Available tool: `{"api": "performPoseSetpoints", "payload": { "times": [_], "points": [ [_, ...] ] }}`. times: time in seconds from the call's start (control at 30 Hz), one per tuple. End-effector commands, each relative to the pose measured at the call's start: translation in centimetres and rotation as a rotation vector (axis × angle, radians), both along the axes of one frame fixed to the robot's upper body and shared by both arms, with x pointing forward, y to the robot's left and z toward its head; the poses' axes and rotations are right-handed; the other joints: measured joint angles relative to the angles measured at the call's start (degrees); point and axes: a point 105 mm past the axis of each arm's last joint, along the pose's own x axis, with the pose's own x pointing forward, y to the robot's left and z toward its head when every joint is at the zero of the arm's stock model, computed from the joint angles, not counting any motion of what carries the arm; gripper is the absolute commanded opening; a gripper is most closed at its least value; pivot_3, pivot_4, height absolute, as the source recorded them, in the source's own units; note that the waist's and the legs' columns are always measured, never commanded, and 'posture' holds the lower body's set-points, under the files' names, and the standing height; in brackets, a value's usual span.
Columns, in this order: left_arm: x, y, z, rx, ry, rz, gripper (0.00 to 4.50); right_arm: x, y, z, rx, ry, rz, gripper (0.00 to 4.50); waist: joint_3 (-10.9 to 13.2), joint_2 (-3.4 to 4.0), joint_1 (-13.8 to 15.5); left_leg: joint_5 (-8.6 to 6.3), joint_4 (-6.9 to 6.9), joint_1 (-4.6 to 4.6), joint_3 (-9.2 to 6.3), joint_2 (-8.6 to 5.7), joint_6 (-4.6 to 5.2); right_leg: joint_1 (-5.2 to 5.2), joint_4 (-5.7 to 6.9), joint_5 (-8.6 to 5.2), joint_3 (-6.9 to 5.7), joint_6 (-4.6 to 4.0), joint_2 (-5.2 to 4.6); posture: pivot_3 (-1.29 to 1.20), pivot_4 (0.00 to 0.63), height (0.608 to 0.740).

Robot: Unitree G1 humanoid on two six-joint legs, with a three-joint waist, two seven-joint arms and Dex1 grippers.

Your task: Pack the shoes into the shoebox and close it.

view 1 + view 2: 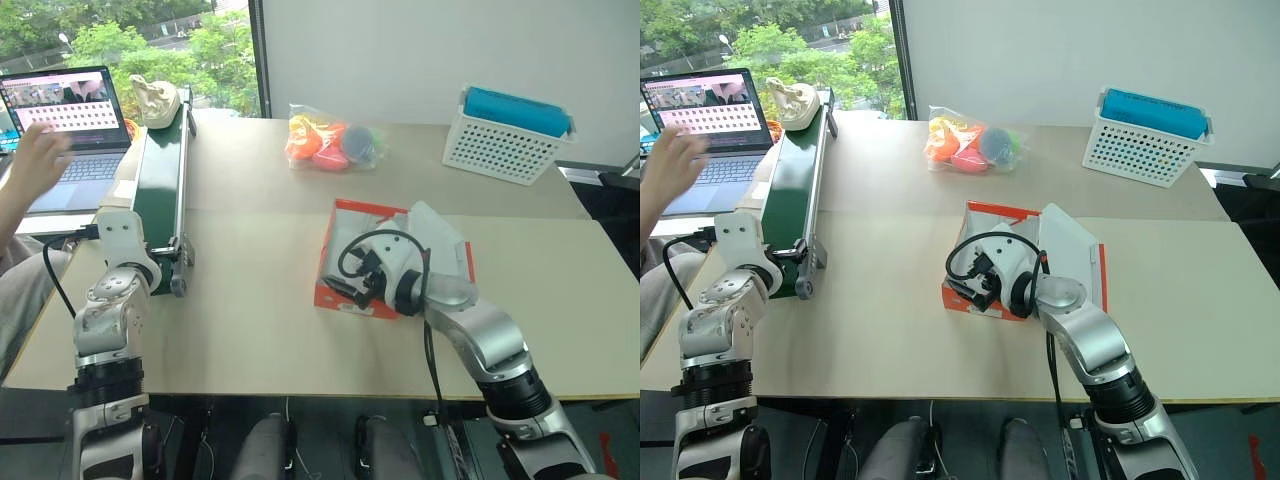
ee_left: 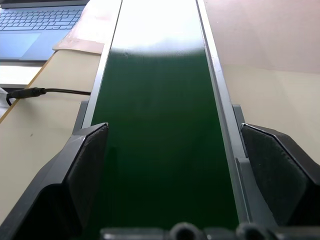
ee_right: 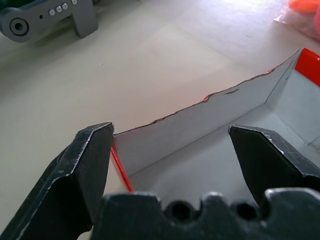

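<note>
The orange-red shoebox [image 1: 345, 215] lies open in the middle of the table, white inside, its lid [image 1: 1070, 250] leaning open on its right side. My right gripper [image 3: 172, 160] is open and hangs over the box's near-left corner, one finger outside the white side wall [image 3: 200, 127] and one inside. One cream knit shoe [image 1: 155, 98] sits at the far end of a green conveyor belt [image 2: 160, 125]. At the belt's near end my left gripper [image 2: 172, 165] is open, its fingers [image 2: 85, 170] standing at either side of the belt with nothing between them.
The conveyor belt [image 1: 160, 190] runs along the table's left side. Beside it stands a laptop [image 1: 70, 115] with a person's hand [image 1: 35, 160] over it. A clear bag of coloured items [image 1: 330, 140] and a white basket with a blue top [image 1: 510, 135] stand at the back.
</note>
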Motion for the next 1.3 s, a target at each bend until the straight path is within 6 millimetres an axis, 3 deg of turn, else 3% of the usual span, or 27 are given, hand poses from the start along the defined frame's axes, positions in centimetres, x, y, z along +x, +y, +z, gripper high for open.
{"api": "performPoseSetpoints", "payload": {
  "times": [0.03,0.53,1.3],
  "points": [
    [0.5,0.4,1.3,0.048,-0.020,0.011,4.50,0.1,-0.6,1.1,0.023,-0.045,-0.033,4.36,-0.01,-0.01,0.00,0.00,0.00,0.00,0.00,0.00,0.00,0.00,0.01,0.00,0.00,0.00,0.00,0.00,0.150,0.708],
    [0.1,3.1,1.8,0.080,-0.029,0.088,4.50,0.4,-0.8,0.6,0.023,-0.035,-0.067,4.36,-0.01,-0.02,-0.19,0.00,-0.01,0.00,0.00,0.02,0.00,-0.03,0.01,0.02,0.01,-0.03,0.03,0.00,0.150,0.708],
    [0.0,2.9,1.1,0.018,-0.037,0.081,4.50,0.8,-1.2,0.4,0.016,-0.035,-0.104,4.36,-0.02,-0.03,-0.16,0.01,-0.01,0.00,0.00,0.01,-0.02,-0.04,0.01,0.02,0.02,-0.03,0.02,0.00,0.150,0.708]
  ]
}}
